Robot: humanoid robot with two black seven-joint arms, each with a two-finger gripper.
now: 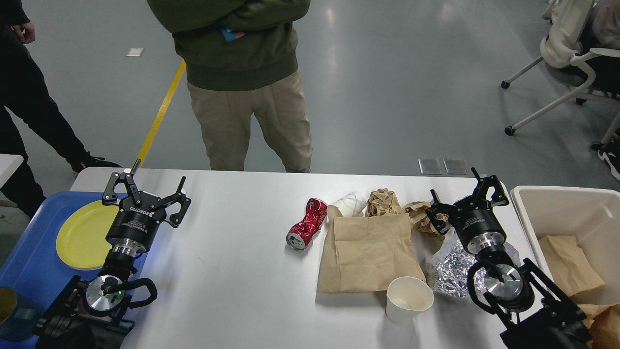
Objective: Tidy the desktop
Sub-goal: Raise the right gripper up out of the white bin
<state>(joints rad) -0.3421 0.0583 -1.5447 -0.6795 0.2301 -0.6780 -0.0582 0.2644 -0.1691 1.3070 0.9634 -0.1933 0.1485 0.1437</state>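
While both claws gape wide and empty above the large white desktop point(232, 271), the right gripper point(465, 196) hovers beside crumpled brown paper point(420, 215), the left gripper point(145, 191) near a round yellow plate point(80, 237).

White counter point(232, 271) with rounded corners. Resting on it: a crushed red can point(306, 224), a flat brown paper bag point(370, 252), an upright white paper cup point(408, 299), a tipped white cup point(349, 203), two crumpled paper balls point(382, 201), and crumpled foil point(450, 271). A blue tray point(29, 261) overlaps its left edge.
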